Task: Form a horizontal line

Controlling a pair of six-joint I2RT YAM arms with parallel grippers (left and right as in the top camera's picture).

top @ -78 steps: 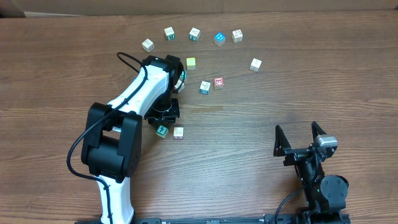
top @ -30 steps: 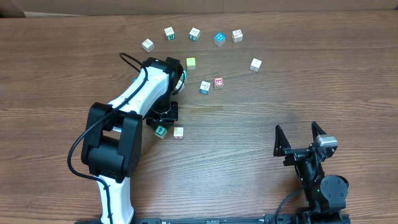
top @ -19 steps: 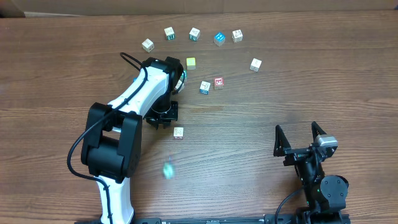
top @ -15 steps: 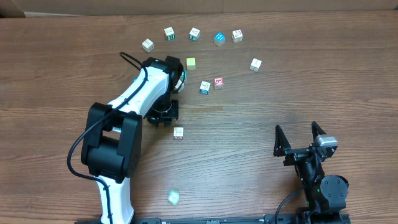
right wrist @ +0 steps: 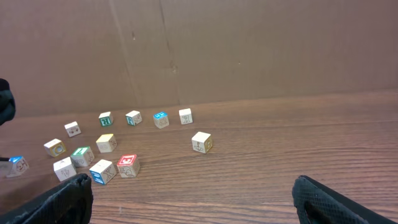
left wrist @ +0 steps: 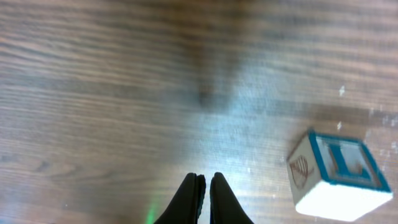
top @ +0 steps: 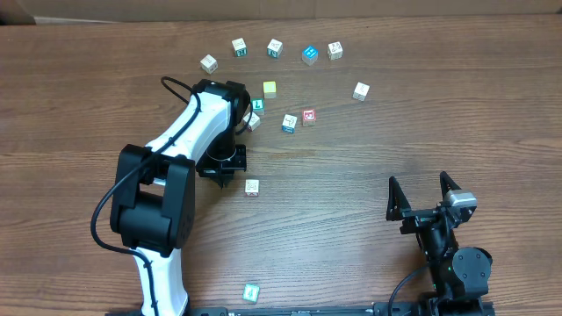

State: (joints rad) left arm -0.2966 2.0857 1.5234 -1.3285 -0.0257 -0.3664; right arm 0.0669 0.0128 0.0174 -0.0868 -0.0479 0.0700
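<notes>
**Desk:** What does the frame show?

**Photographer:** The left gripper [left wrist: 203, 186] hangs low over the table [top: 369, 237], jaws pressed together on nothing. The right gripper [top: 418, 183] is parked at the near right, jaws spread wide and empty.

**Desk:** And the line?

**Photographer:** Not formed. One green cube [top: 251, 292] lies alone at the front edge, well apart from the rest. The L cube [left wrist: 339, 179] sits just right of the closed fingers, though I can't say for sure which cube that is in the overhead view. The others are scattered across the back, with a red cube [top: 308, 116] and a yellow cube [top: 270, 89] among them.

**Desk:** What could go wrong?

**Photographer:** The stray green cube is the worry. It lies so near the edge that a glancing touch could send it off the table, and a pinch on its corners rather than its flat faces could squirt it out of the jaws. A white cube [top: 253, 121] also lies just beside the left arm [top: 189, 132], so a careless swing could knock it into its neighbours.

**Desk:** Any trays or bins?

**Photographer:** None in view. Every cube rests on bare wood.
</notes>
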